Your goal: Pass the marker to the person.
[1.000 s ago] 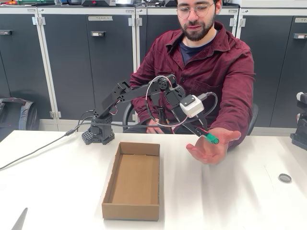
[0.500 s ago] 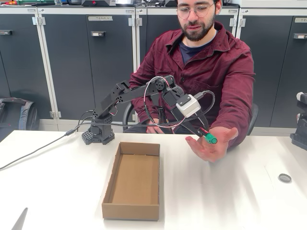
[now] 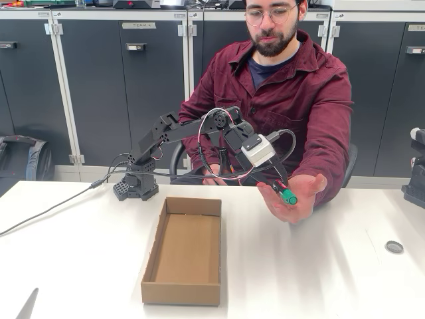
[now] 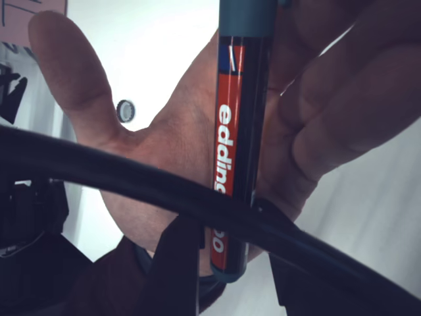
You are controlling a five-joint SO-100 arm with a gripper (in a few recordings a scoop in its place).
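The marker [image 3: 284, 193] lies slanted across the person's [image 3: 279, 86] upturned palm [image 3: 295, 199], green cap toward the fingers. In the wrist view the marker [image 4: 238, 145] shows its red-and-white label and lies along the palm [image 4: 164, 151], with the person's fingers [image 4: 342, 118] curling beside it. My gripper [image 3: 273, 185] is at the marker's rear end, just above the hand. Its two black fingers [image 4: 177, 263] stand on either side of that end with a slim gap on each side, so my gripper [image 4: 230, 263] looks open.
An open cardboard box [image 3: 163, 232] sits in the middle of the white table [image 3: 319, 279]. A small dark round disc [image 3: 394, 246] lies at the right. A black device [image 3: 417, 179] stands at the right edge. My black cable [image 4: 131, 178] crosses the wrist view.
My arm has moved only slightly with the marker's end. The person's hand has risen and shifted left under the marker, and its fingers have closed in.
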